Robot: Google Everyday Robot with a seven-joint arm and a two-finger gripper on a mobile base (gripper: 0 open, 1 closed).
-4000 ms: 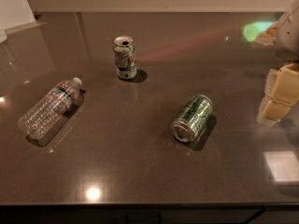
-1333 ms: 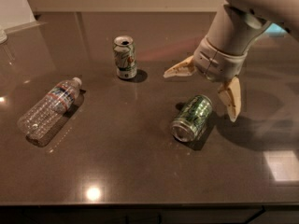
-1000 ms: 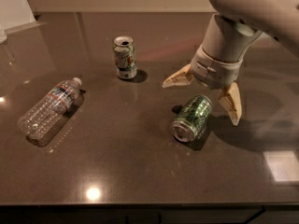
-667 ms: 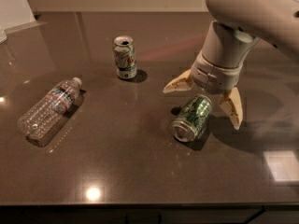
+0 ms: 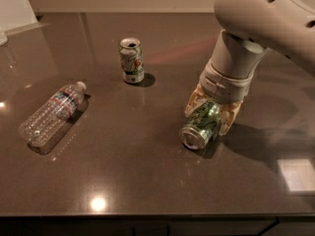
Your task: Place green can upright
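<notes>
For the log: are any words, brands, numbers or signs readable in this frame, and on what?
No text can be read.
On the dark green aluminium can, lying on its side with the cream two-finger gripper closing on it: pale streaks only, nothing legible.
On the pale green-white upright can: a red mark, lettering blurred.
On the clear plastic bottle, lying on the dark table: a red-and-white label, too small to read.

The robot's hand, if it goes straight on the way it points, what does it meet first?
The hand points down over the lying dark green aluminium drink can, still closing on its sides; it would meet that can first, probably, then the dark tabletop underneath.
</notes>
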